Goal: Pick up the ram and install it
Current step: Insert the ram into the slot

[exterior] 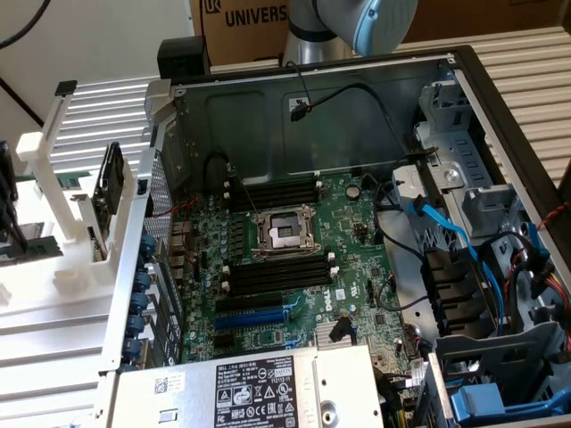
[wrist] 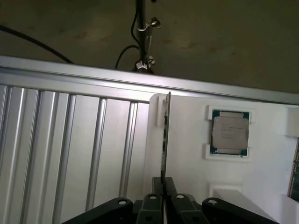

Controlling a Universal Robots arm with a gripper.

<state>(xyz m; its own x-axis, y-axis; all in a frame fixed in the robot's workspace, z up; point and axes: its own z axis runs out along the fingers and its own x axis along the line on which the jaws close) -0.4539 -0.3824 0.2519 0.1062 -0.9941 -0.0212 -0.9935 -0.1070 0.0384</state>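
Note:
The ram [wrist: 164,140] appears edge-on in the wrist view as a thin dark strip standing along the edge of a white holder [wrist: 196,177]. My gripper [wrist: 164,200] is shut on its near end, with the black fingers [wrist: 150,205] pressed against both faces. Whether the ram still rests in the holder I cannot tell. In the exterior view the open computer case holds the green motherboard [exterior: 357,241], with long black slots [exterior: 272,192] behind the processor socket [exterior: 285,234] and more slots [exterior: 277,275] in front of it.
A square silver processor chip [wrist: 229,132] sits in a recess of the white holder. Ribbed aluminium table [wrist: 70,154] lies beside it. A white rack [exterior: 53,205] stands at the exterior view's left. Blue and black cables [exterior: 446,232] and a power supply [exterior: 259,392] crowd the case.

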